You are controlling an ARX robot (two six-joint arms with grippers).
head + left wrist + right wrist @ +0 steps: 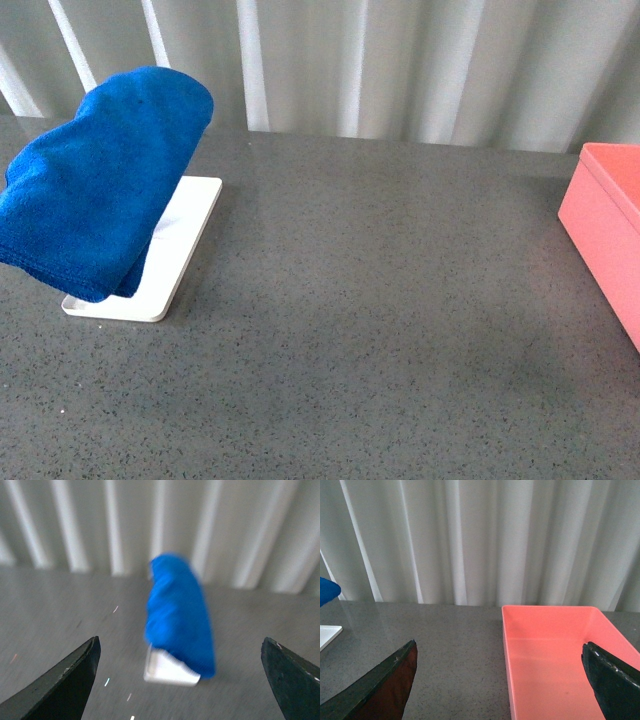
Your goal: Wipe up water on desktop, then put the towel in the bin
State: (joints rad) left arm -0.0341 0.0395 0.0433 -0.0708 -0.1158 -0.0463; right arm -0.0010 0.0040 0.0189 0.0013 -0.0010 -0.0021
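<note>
The step in hand looks like the pick-up of the towel [100, 180], which hangs in a tall blue hump over a support hidden beneath it. That support stands on a flat white tray [190, 240] at the far left of the grey speckled surface [380, 300]. The left end effector [179, 642] faces the towel with its jaws spread wide and nothing between them. The towel is some way ahead of it, and that view is blurred. To do this well, I would bring the open jaws in around the upper fold of the hump, where the cloth is thickest. They should close on cloth alone, clear of the tray edge, and then lift straight up so the tray is not dragged. The right end effector [499, 646] is likewise wide open and empty, looking over the salmon-pink bin [610, 230] at the far right, well apart from the towel. No puddle can be made out for certain, so the wipe should probably sweep the middle broadly.
</note>
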